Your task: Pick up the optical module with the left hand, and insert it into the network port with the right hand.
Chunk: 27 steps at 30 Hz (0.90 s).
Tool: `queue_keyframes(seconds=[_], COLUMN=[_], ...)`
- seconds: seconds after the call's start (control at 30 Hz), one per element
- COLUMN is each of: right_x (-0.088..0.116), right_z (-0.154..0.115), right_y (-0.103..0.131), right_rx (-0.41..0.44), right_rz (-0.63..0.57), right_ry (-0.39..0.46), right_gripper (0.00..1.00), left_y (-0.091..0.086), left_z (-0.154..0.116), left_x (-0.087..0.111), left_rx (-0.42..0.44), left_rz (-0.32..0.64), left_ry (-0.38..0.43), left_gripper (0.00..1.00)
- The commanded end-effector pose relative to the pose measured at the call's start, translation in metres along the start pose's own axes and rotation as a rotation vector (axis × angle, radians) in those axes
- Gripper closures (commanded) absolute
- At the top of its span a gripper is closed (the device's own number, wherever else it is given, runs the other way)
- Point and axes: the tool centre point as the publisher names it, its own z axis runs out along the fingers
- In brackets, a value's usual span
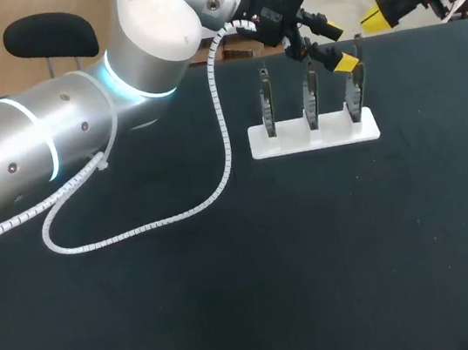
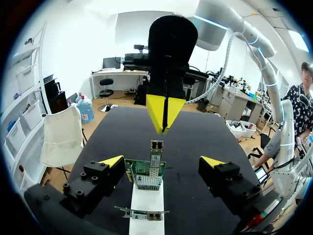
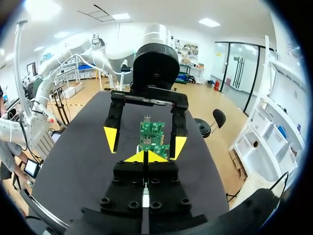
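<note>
Table point(image 1: 321, 285): black matte top.
Stand point(image 1: 314, 134): white flat oblong base, lying flat on the table near its far edge, long side parallel to that edge.
Cable point(image 1: 137, 233): white, spiral-wrapped, looping across the tabletop left of the stand, apart from it; contact with the surface cannot be told.

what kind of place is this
Probably a robotics lab bench: a black-topped table, a white plastic rack holding three green circuit cards upright, and the yellow-tipped left end effector and right end effector close to it.
</note>
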Motion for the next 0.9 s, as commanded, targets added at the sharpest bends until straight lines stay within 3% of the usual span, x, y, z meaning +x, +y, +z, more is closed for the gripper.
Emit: queue_keyframes(seconds=[0.03,0.9], right_x=[0.000,0.010], right_z=[0.006,0.017], right_y=[-0.003,-0.005], right_rx=[-0.003,-0.022], right_rz=[-0.002,0.032], right_ry=[-0.004,0.005], right_gripper=[1.00,1.00], left_y=[0.002,0.002], left_z=[0.000,0.000], left_x=[-0.001,-0.001], left_rx=[0.003,0.003], left_rz=[-0.001,-0.001], left_ry=[0.004,0.004], left_gripper=[0.00,0.00])
